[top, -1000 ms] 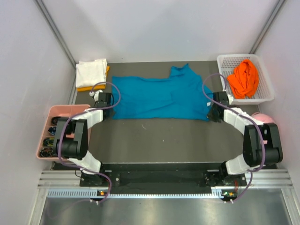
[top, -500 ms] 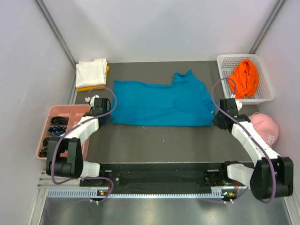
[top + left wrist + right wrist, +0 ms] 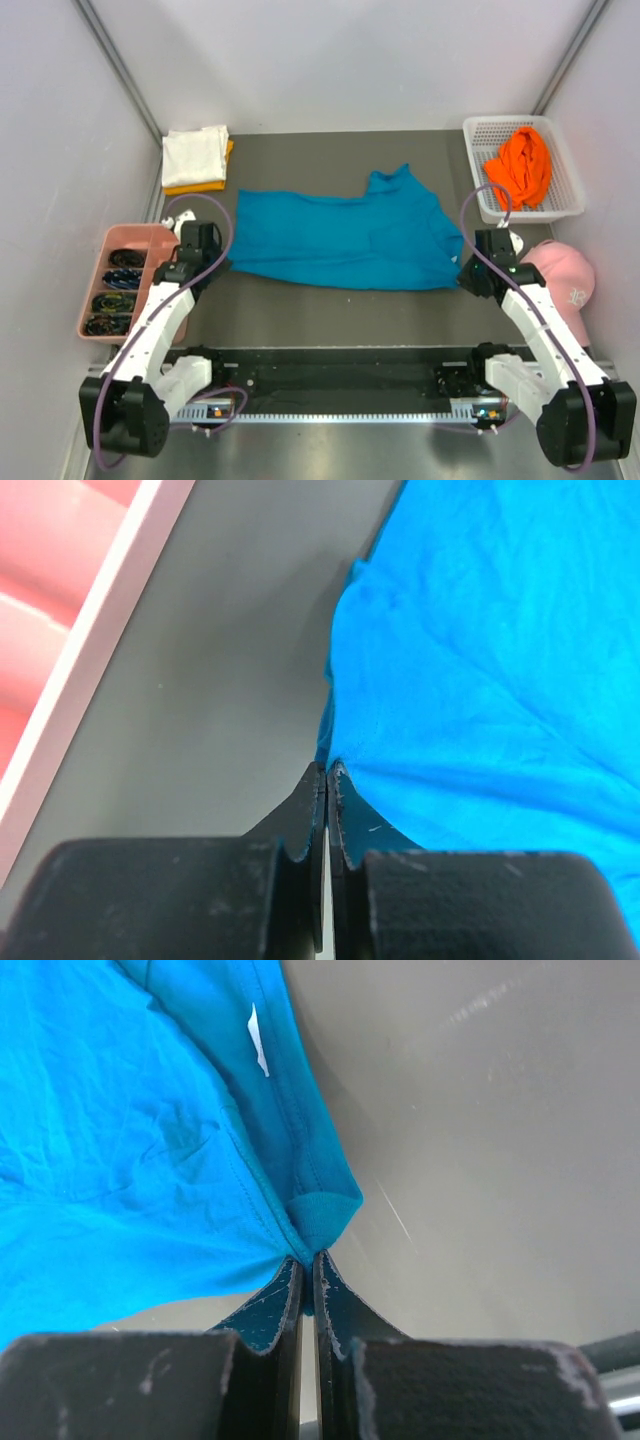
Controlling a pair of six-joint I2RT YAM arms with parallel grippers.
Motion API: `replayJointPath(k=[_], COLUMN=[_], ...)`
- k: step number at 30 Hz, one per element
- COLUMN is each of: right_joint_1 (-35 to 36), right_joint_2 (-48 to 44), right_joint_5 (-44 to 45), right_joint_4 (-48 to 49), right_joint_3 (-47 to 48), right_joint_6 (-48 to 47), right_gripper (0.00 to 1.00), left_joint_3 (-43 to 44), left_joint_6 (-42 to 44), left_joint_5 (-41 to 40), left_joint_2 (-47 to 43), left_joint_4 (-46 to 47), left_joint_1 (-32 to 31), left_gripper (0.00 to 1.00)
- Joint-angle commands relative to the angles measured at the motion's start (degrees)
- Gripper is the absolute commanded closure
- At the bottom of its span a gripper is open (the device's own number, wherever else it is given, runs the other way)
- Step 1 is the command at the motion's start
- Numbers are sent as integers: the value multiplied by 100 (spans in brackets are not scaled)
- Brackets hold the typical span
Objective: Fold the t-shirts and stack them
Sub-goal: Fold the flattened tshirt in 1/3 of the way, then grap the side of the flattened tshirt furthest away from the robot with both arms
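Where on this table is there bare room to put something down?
A wide strip between the teal t-shirt and the black base rail; another band beyond it, between the white t-shirt and basket. Crowded at the pink tray and pink cap.

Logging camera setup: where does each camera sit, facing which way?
Top external: above and behind, facing down at the table; both arms show.
Left wrist: on the left arm, facing along the left tool, shut on the teal-blue t-shirt.
Right wrist: on the right arm, facing along the right tool, shut on it too.
All share that shirt.
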Motion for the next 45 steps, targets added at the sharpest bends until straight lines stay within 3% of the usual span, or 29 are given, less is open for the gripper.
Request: replayJointPath(k=[1,3,6,7,10,11,12,15,20,24,30,38,45], right_joint_1=[-66,-66,-66,-66,-75,-66,-66,-66,-75,-66,-66,-57,-40], right_joint_2=[-247,-274,-301,-301,-318,-327,-336,-301,207,1444,3151,5760,6826], right_joint_5=[10,19,28,36,176,238,326,572,318,212,-446,-1922,-2644], right_joint_4=[-256,-299,-308,-308,-335,-335,-335,-195,937,1703,2889,3286,3181], right_joint_3=[42,60,104,130,217,244,279,481,815,1403,2666,4883,6158], right_joint_6=[88,114,105,97,97,71,79,-17,-263,-299,-536,-932,-984], right_gripper=[100,100,74,59,48,45,44,43,42,41,41,44,48], left_joint_3=[-158,-123,-62,-35,87,123,227,482,624,966,1476,1126,897], left_joint_6=[-136,-154,-172,-198,-242,-234,-225,-111,179,145,100,241,241], left_joint_5=[86,122,52,0,-193,-324,-413,-720,-739,-450,166,105,114], left_joint_2=[-353,-336,-327,-336,-467,-520,-608,-705,-417,348,991,921,1008], left_joint_4=[-354,-397,-459,-520,-634,-652,-661,-591,618,1270,1465,1466,1483], left_joint_1=[40,40,40,40,40,40,40,40,40,40,22,22,22], left_gripper=[100,100,93,87,51,28,13,4,3,3,3,3,3])
